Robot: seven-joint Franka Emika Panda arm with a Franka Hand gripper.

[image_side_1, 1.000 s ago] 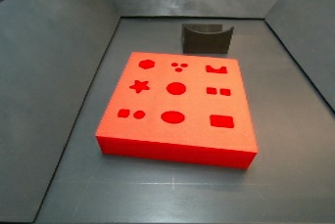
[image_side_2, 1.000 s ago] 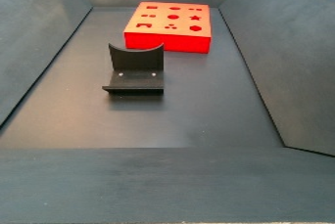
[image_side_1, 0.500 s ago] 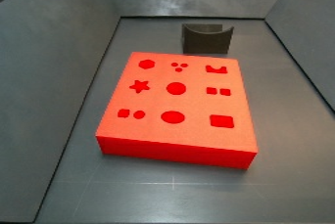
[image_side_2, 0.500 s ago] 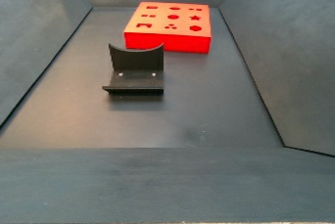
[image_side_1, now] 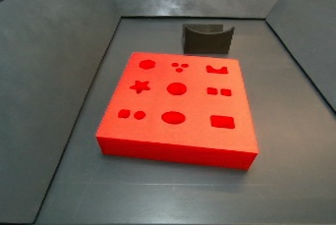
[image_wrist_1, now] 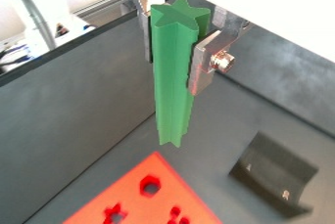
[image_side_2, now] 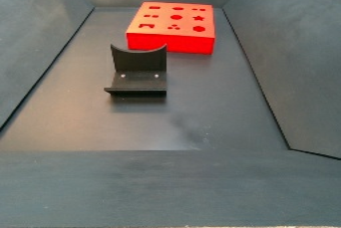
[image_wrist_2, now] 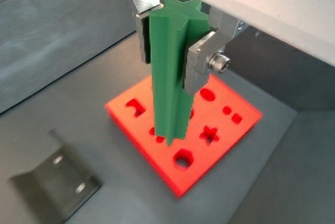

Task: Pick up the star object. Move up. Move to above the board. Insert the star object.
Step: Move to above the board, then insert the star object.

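In both wrist views the gripper (image_wrist_1: 174,34) hangs high above the table (image_side_2: 186,122), its silver fingers (image_wrist_2: 199,57) clamped on the upper part of the green star object (image_wrist_2: 169,71), held upright. The red board (image_side_1: 179,101) lies flat below. A small green patch at a side view's top edge is probably the peg's tip. The dark fixture (image_side_2: 136,71) stands near the board.
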